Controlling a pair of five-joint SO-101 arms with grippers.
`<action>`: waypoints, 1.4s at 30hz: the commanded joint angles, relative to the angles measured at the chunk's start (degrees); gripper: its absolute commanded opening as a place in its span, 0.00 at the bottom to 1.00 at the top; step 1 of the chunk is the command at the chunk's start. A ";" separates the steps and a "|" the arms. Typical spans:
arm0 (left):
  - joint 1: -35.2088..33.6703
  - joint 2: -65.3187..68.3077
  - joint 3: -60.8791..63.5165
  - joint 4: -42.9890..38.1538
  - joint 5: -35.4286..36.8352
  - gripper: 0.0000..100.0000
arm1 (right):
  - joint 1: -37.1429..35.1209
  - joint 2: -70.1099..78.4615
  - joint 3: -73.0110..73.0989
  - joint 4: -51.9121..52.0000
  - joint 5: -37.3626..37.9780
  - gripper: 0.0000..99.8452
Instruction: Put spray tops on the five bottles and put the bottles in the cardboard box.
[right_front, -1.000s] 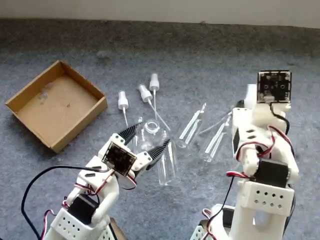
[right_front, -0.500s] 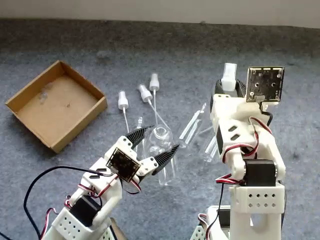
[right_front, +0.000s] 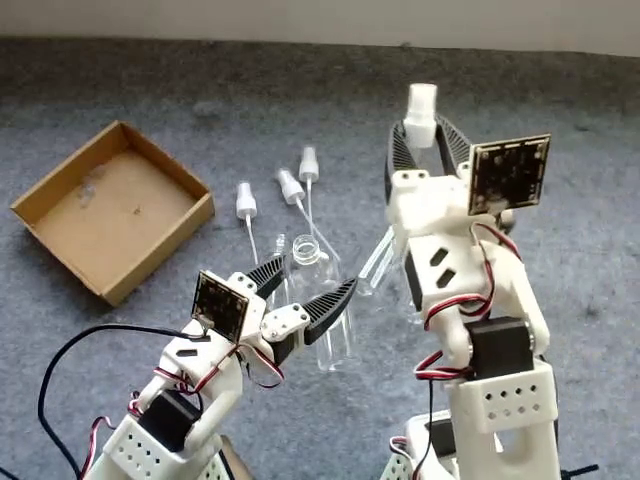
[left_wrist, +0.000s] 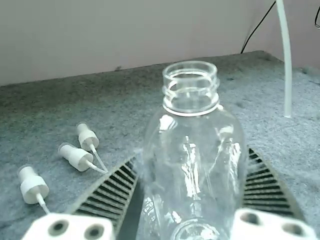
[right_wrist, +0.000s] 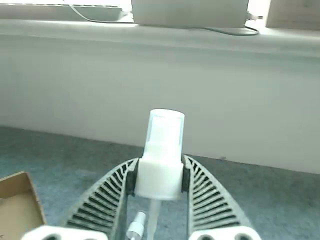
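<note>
My left gripper (right_front: 315, 275) is shut on a clear, open-necked bottle (right_front: 306, 268) and holds it upright above the carpet; the left wrist view has the bottle (left_wrist: 192, 150) close up between the ribbed fingers (left_wrist: 107, 187). Raised high, the right gripper (right_front: 422, 128) is shut on a white spray top (right_front: 421, 103), behind and to the right of the bottle. Its dip tube (left_wrist: 285, 55) hangs down; the top (right_wrist: 161, 155) sits clamped between the right fingers. Three loose spray tops (right_front: 288, 185) lie on the carpet. The cardboard box (right_front: 178, 172) stands open at the left.
More clear bottles lie on the grey carpet: one (right_front: 337, 338) beside the left gripper, another (right_front: 378, 258) partly behind the right arm. The loose spray tops (left_wrist: 74, 155) lie between the bottles and the box. A pale wall edges the far side.
The right arm has swung left and risen with the spray top. The left gripper has tipped the bottle more upright.
</note>
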 joint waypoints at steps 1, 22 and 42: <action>-0.40 -0.31 1.10 -1.14 0.79 0.20 | -4.62 -2.33 -2.51 -2.42 -0.53 0.04; 8.48 -0.31 1.10 -4.48 -13.71 0.20 | -3.12 -4.53 -19.12 -3.56 -0.26 0.04; 13.05 -0.13 1.10 -1.05 -14.33 0.20 | -5.67 -21.49 1.19 -3.65 -0.44 0.04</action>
